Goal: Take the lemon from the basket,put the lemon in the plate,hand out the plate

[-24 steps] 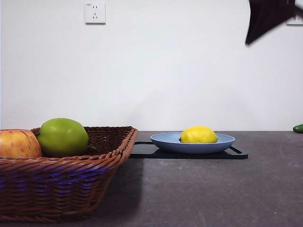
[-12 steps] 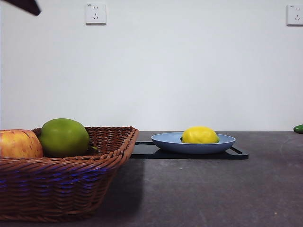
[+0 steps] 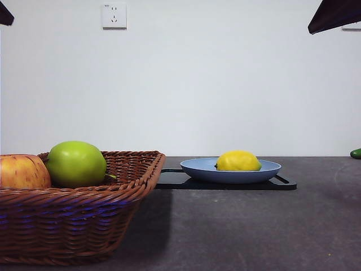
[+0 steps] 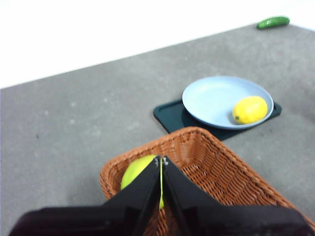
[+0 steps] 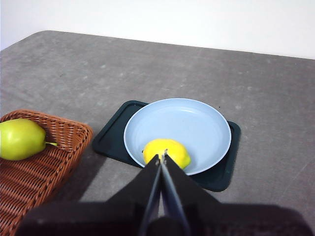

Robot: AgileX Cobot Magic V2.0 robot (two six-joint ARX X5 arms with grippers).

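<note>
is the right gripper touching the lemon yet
Apart. The front view shows the lemon lying alone in the plate, with the right gripper only a dark tip at the top corner.

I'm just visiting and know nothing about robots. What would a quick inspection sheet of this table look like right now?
Surface: dark grey table, matte and speckled.
Job's things: lemon lies in the blue plate, off-centre; the plate sits on a black tray; wicker basket stands apart beside it.
Clutter: green apple and red-yellow apple in the basket; a small green item at the far table edge.
Grippers: left gripper shut, above the basket; right gripper shut, in the air to the right of the plate; neither touches anything.
Cables: nothing seen.
Surroundings: white wall with a socket.
</note>
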